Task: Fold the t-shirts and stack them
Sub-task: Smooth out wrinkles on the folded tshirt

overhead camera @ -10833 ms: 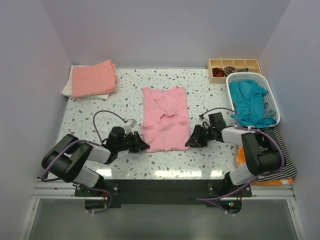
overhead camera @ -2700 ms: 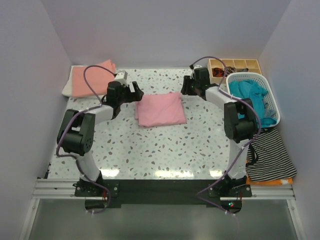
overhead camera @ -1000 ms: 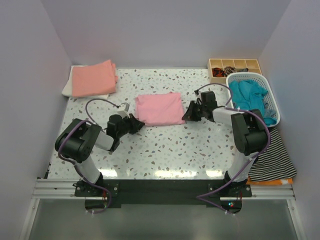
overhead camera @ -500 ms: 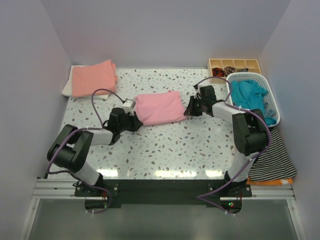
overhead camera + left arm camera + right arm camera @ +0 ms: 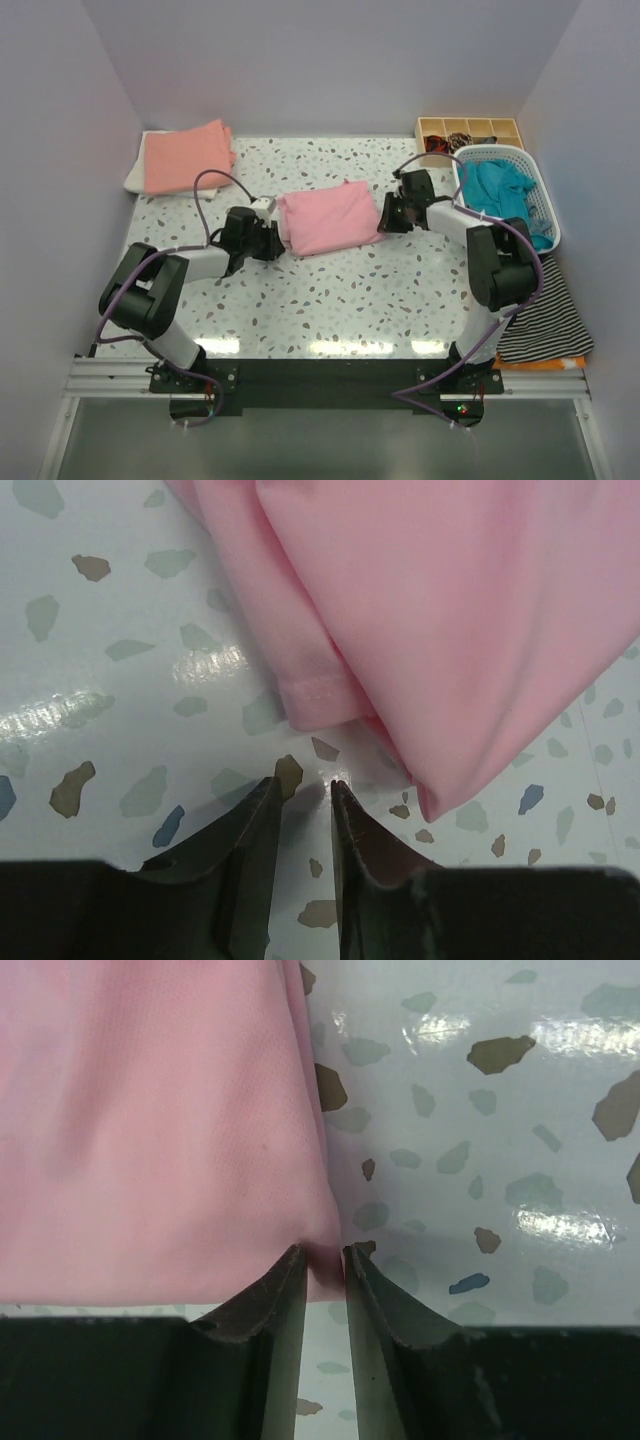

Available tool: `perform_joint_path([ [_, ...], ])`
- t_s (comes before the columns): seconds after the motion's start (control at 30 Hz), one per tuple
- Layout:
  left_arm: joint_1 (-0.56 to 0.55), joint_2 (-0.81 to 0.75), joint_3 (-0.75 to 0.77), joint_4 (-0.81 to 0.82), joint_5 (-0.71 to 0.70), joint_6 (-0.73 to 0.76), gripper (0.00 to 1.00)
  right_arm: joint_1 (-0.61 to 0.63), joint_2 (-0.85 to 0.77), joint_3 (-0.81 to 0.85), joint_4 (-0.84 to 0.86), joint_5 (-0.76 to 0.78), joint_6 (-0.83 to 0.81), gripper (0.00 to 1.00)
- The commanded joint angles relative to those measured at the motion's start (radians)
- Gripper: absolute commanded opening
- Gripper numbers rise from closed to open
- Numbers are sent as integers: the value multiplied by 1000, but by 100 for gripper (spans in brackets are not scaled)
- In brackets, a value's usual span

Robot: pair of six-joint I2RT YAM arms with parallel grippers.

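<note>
Closer than before, the left gripper (image 5: pixel 303 783) (narrow, empty) waits just beside the pink t-shirt (image 5: pixel 330 220). It lies folded on the table (image 5: pixel 330 295), long side running across to the right gripper (image 5: pixel 324 1252), which is at its corner.

L arm (image 5: pixel 142 298), R arm (image 5: pixel 500 266): black joint housings, white link covers. Purple cable (image 5: pixel 212 174) on ea. arm. Fingers (image 5: pixel 250 850): black, tapered. Base plate (image 5: pixel 320 376): black.

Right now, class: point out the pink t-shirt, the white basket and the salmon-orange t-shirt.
pink t-shirt (image 5: pixel 330 220), top view, centre of the fold
white basket (image 5: pixel 545 197), top view, right wall
salmon-orange t-shirt (image 5: pixel 185 157), top view, top face
</note>
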Motion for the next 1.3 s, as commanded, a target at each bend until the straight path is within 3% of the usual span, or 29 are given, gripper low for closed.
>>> perform_joint_path([
  [0.0, 4, 10, 23, -84, -70, 30, 33, -3, -34, 36, -27, 61, -27, 36],
  [0.07, 5, -4, 16, -76, -80, 30, 34, -3, -48, 34, -32, 71, -25, 42],
  [0.2, 5, -62, -7, -44, -75, 24, 46, -3, -105, 27, -24, 89, -33, 44],
  [0.3, 5, -111, -15, 14, -78, -12, 49, -2, -139, 42, 1, 69, -31, 45],
  [0.37, 5, -133, 5, 75, -61, -58, 56, -3, -133, 66, 42, 8, -22, 45],
  [0.47, 5, -127, 90, 155, 6, -107, 57, -3, -67, 151, 62, -78, -8, 46],
  [0.67, 5, 42, 319, 318, 138, -187, 57, -2, 137, 329, 198, -388, 130, 47],
  [0.8, 8, 245, 440, 401, 199, -213, 56, -2, 280, 415, 235, -466, 225, 47],
  [0.97, 13, 419, 535, 402, 246, -230, 52, 0, 254, 300, 228, -468, 216, 48],
  [1.1, 24, 467, 523, 384, 241, -214, 51, 0, 144, 141, 206, -417, 159, 48],
  [1.27, 57, 491, 500, 323, 184, -140, 50, 0, 66, 64, 96, -301, 72, 48],
])
